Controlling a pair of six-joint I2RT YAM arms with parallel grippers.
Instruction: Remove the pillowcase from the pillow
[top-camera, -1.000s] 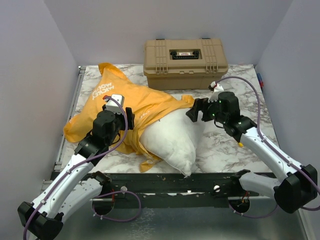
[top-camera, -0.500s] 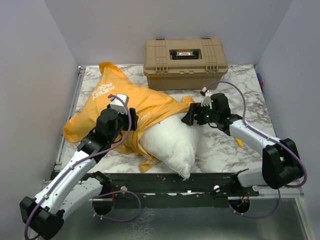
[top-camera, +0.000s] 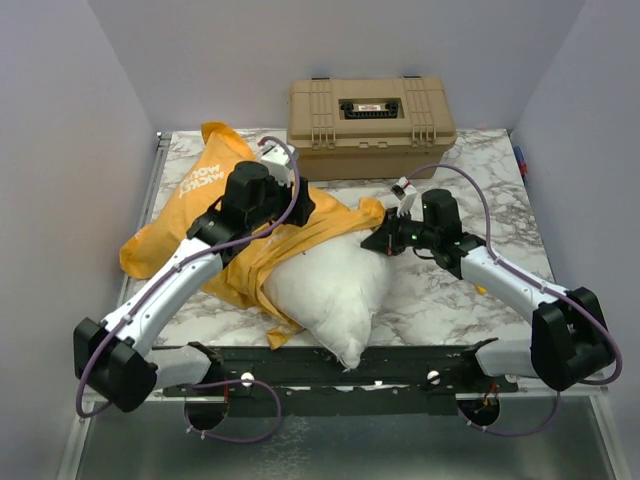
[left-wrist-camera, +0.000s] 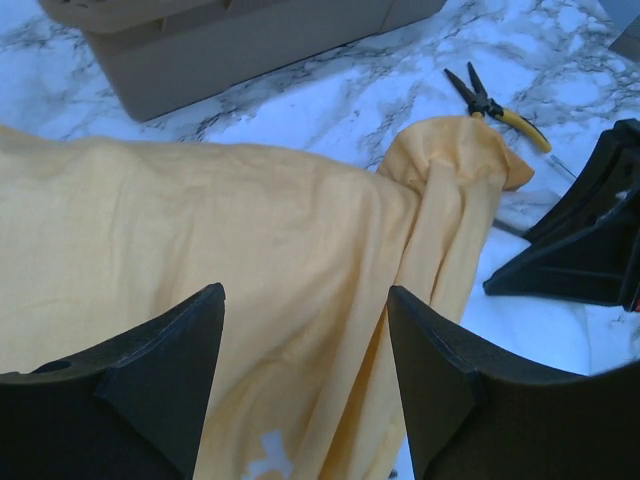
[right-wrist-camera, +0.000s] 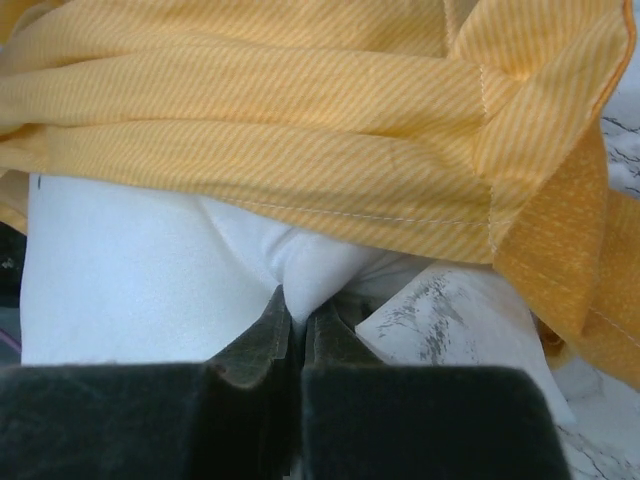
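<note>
The tan toolbox (top-camera: 370, 115) stands at the far edge of the marble table (top-camera: 500, 190). In front of it and to its left, the orange-yellow pillowcase (top-camera: 215, 170) lies rumpled, white lettering up. One corner of it stretches to a point in front of the toolbox's middle.

The white pillow (top-camera: 325, 290) bulges out from under the pillowcase's hem, well in front of the toolbox toward the arm bases, its far part covered.

The left gripper (left-wrist-camera: 303, 295) hangs over the pillowcase (left-wrist-camera: 200, 230) just in front of the toolbox (left-wrist-camera: 230, 50), fingers partly open and gripping nothing. Yellow-handled pliers (left-wrist-camera: 490, 100) lie beyond the fabric's corner.

The right gripper (right-wrist-camera: 297, 305), in front of the toolbox's right half, is pinched tight on a fold of the pillow (right-wrist-camera: 120, 270) just below the pillowcase (right-wrist-camera: 250, 120) hem.
</note>
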